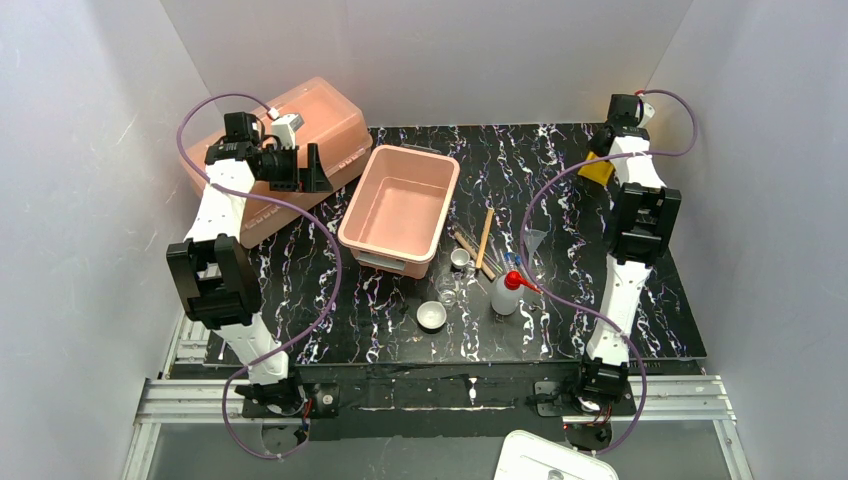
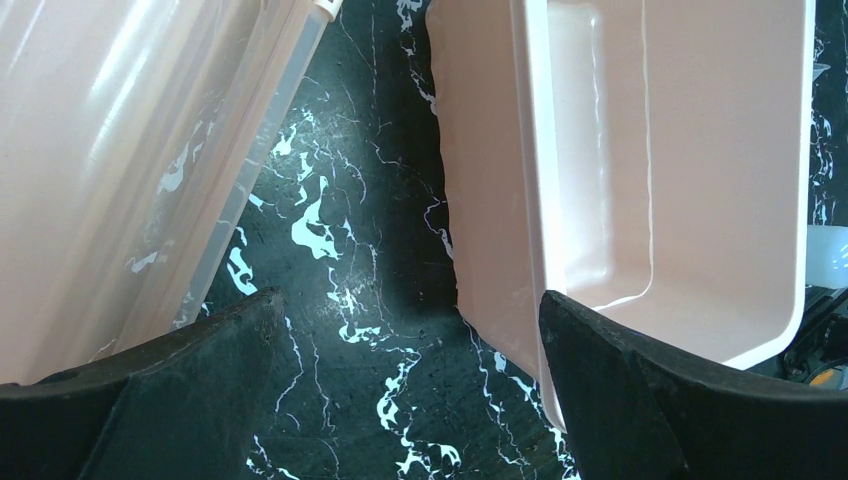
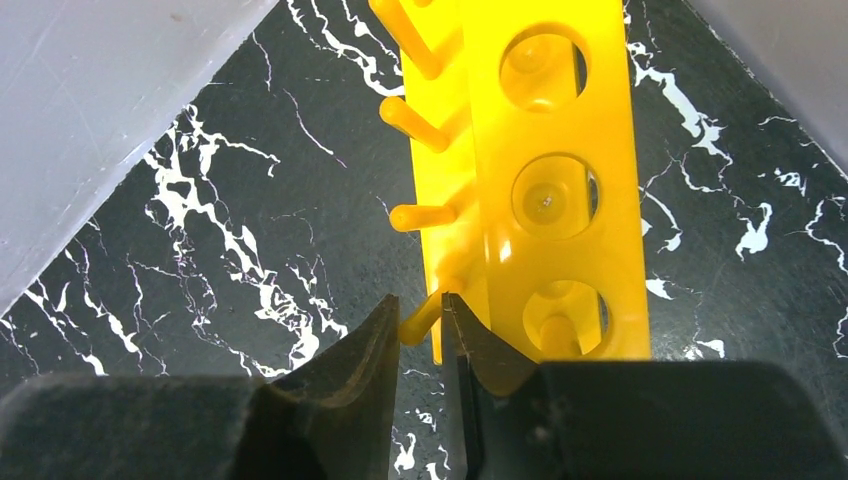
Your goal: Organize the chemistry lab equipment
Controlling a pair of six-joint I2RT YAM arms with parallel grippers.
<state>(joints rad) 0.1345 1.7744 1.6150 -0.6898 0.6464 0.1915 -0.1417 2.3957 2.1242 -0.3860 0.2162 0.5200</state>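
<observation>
The yellow holed rack (image 3: 560, 190) lies at the back right of the table, and it also shows in the top view (image 1: 597, 171). My right gripper (image 3: 420, 312) is part open around one of its side pegs. In the top view my right gripper (image 1: 606, 148) is just above the rack. The white squeeze bottle with red spout (image 1: 507, 292), white dish (image 1: 431, 316), tiny beakers (image 1: 460, 258), wooden sticks (image 1: 485, 237) and clear funnel (image 1: 533, 243) lie mid-table. My left gripper (image 2: 410, 310) is open and empty, over bare table between the lidded box and the tub.
The pink rectangular tub (image 1: 352, 210) stands at centre back, its wall close to my left gripper's right finger (image 2: 620, 390). The large pink lidded box (image 1: 330, 110) fills the back left corner. White walls enclose the table on the left, back and right.
</observation>
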